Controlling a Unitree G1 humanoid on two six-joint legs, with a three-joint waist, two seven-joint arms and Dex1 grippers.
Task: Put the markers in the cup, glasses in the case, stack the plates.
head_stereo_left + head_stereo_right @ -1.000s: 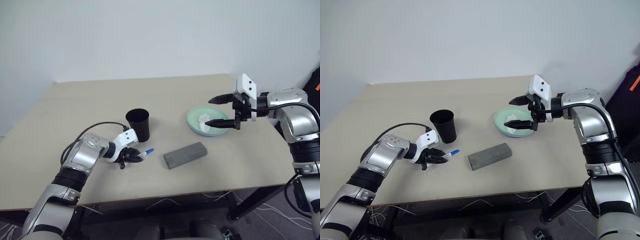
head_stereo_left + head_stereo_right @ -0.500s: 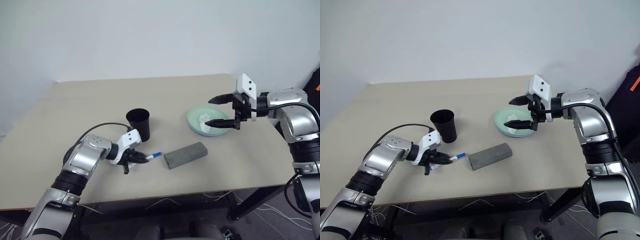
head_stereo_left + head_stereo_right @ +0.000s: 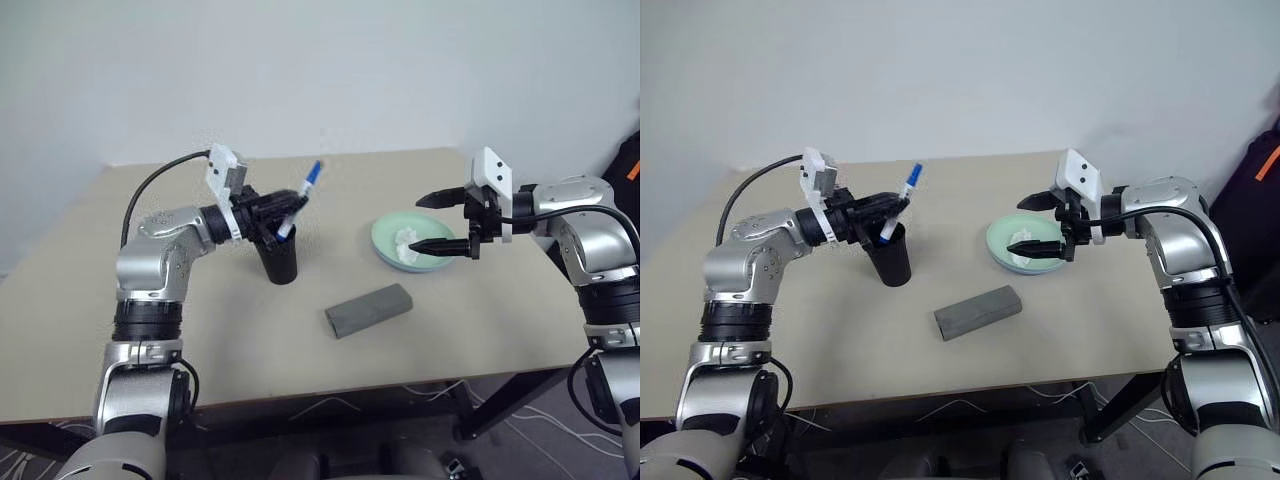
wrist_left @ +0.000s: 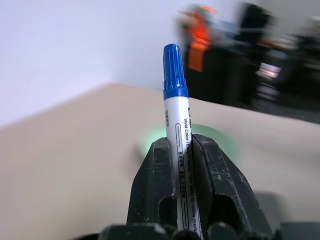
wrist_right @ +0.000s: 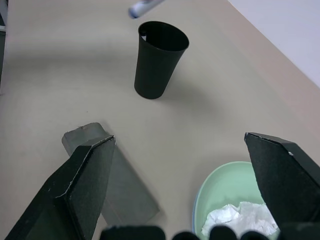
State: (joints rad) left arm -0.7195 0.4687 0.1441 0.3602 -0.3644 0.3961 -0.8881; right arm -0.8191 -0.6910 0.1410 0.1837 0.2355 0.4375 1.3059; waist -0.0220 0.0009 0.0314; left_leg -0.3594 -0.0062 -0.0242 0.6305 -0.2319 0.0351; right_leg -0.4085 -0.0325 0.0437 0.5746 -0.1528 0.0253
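The left claw (image 3: pixel 283 213) is clamped on the slim white-barrelled marker with the blue cap (image 3: pixel 303 194) and holds it in the air just above the black tapered plastic cup (image 3: pixel 277 255), which stands upright on the beige desk (image 3: pixel 200 330). The claw grips the middle of the barrel — in the left wrist view the barrel runs up between the two black fingers (image 4: pixel 156 185) and the blue cap stands well clear of them. The marker's long axis is tilted, not plumb: the capped end points up and towards the robot's right, while the lower end dips towards the cup's open mouth, at or just inside the rim as far as the head views show.

That is the relation the next move turns on, to my mind: the cup lies directly below the claw, so the barrel wants lowering along its own slant, or righting a little first, before release. The left arm is plainly the nearer one.

The right claw (image 3: pixel 449 221) hangs wide open with nothing in it, over the near rim of the mint green round plate (image 3: pixel 388 238) — well apart from the cup. Crumpled white tissue (image 3: pixel 407 240) lies in that plate. The grey oblong felt case (image 3: pixel 369 309) lies closed on the desk, nearer the robot, between the cup and the plate.
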